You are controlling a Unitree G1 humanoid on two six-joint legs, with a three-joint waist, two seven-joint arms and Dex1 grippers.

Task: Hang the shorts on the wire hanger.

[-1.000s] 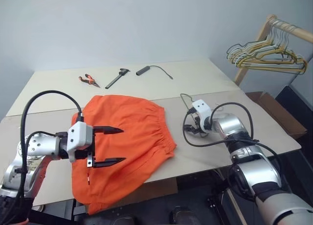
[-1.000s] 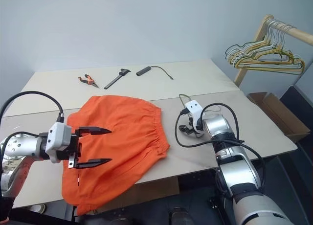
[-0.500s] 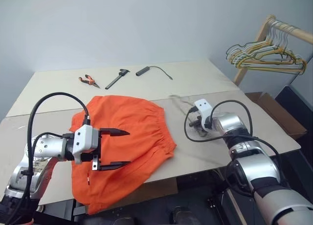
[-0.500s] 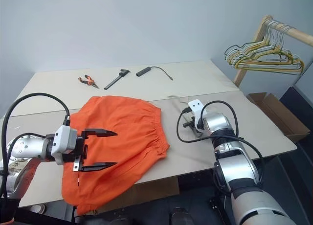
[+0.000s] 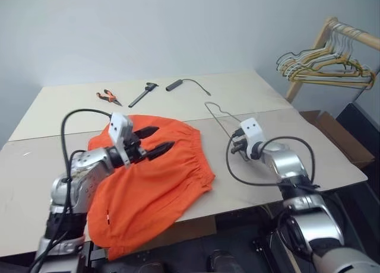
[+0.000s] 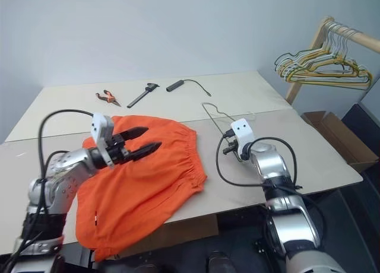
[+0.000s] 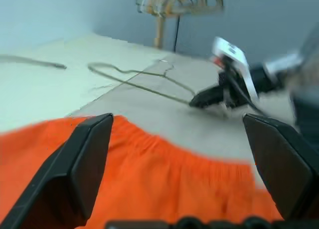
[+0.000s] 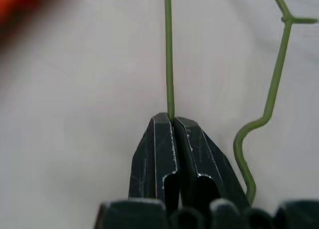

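Worktop [image 5: 249, 98] of pale board carries everything in front of me, with a seam running across its middle. Shorts [image 5: 172, 166] of bright orange fabric lie spread on the near half, the gathered waistband toward my right, one leg hanging over the near edge. Beyond the worktop's right end a bunch of gold and pale hangers [image 5: 323, 68] hangs on a wooden rack [image 5: 309, 53], and a cardboard box [image 5: 332, 136] sits on the floor beneath. My left claw [image 5: 153, 140] hovers over the upper part of the shorts, its two black fingers spread wide, gripping nothing. My right claw [image 8: 173, 120] is clenched on the wire hanger [image 6: 221, 117], pinching the thin green wire between its fingertips; the hanger tilts up off the worktop, just right of the waistband, one shoulder end toward the far half. On the far half lie a black caliper [image 5: 142, 95], a black cylinder with a thin cord [image 5: 185, 83], and orange-handled pliers [image 5: 107, 97].
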